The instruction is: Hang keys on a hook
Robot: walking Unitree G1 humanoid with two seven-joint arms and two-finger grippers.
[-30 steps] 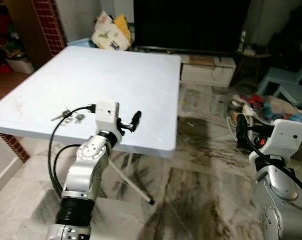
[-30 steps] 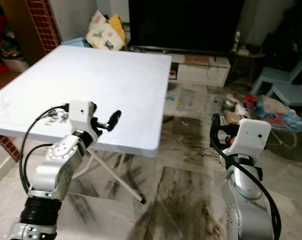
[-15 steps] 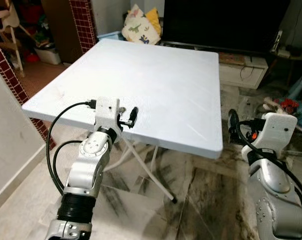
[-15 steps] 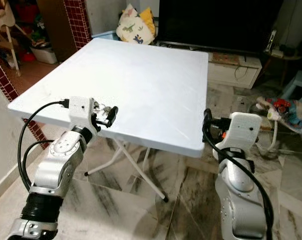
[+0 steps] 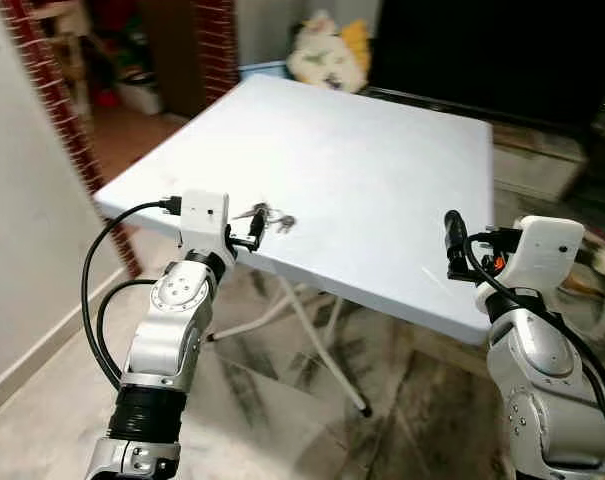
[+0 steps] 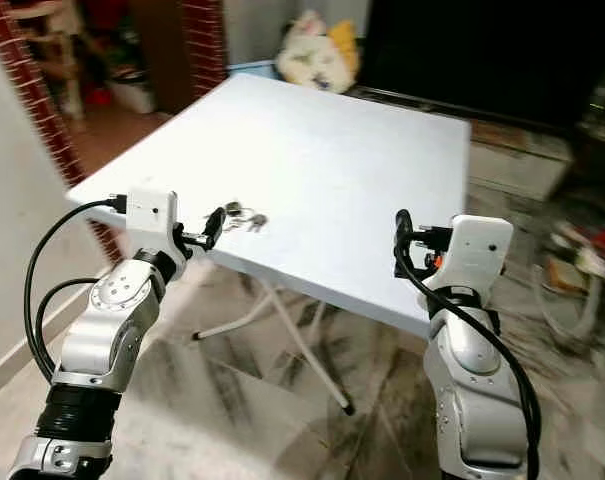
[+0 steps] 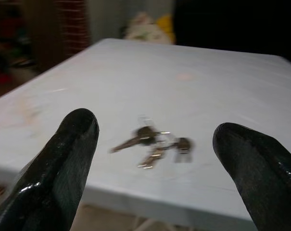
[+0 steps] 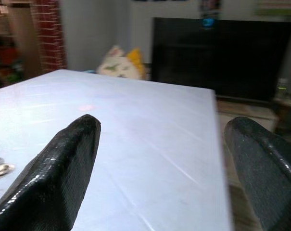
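White table (image 5: 382, 170), keys (image 7: 152, 143) just beyond the spread left hand (image 7: 157, 168).

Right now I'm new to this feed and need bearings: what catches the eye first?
A large white square folding table fills the middle of the room. A small bunch of metal keys lies near its front edge. The left end effector is open and aimed at the keys without touching them; the right end effector is open too, by the table's right edge.

Head pair high above table (image 5: 382, 170); wrist views low, sharing its top.
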